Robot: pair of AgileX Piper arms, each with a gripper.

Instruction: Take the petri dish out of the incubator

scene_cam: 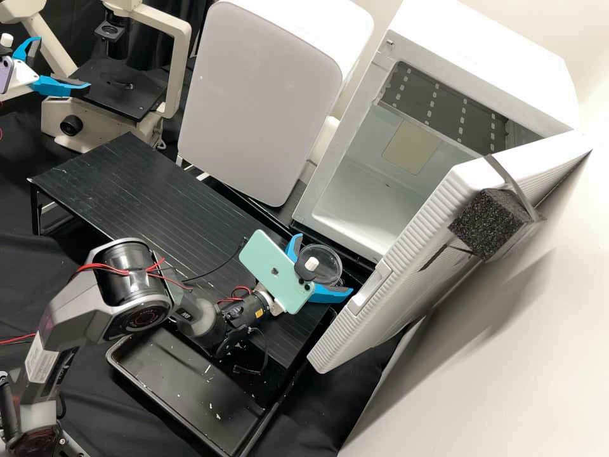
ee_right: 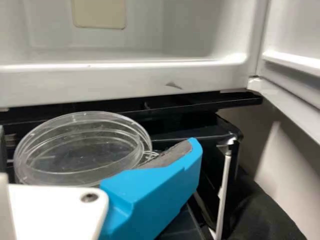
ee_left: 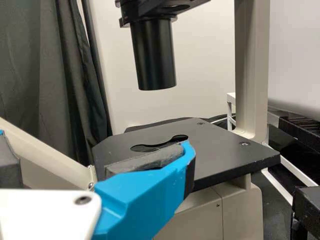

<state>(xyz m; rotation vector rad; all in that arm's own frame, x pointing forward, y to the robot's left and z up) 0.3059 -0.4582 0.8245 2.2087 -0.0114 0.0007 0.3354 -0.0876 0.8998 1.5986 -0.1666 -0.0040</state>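
Upper left of the high view: your left claw [scene_cam: 63,63], spread wide, near the black stage [scene_cam: 117,98] of the microscope [scene_cam: 179,70]. The left wrist view has one blue finger in front of that stage. Next along, a slatted black rack [scene_cam: 127,171] runs from mid-left toward lower centre; a shallow black tray [scene_cam: 184,387] sits at lower centre. Upper middle: a pale rounded appliance [scene_cam: 254,95]. Just right of centre you find your right claw [scene_cam: 325,263], wearing a mint phone [scene_cam: 276,270], its fingers parted around the clear petri dish [scene_cam: 323,259] and not gripping it. The dish is outside the incubator [scene_cam: 304,206], in front of its opening. Upper right: that incubator, door [scene_cam: 412,254] swung open, a dark foam block [scene_cam: 488,222] strapped to it.
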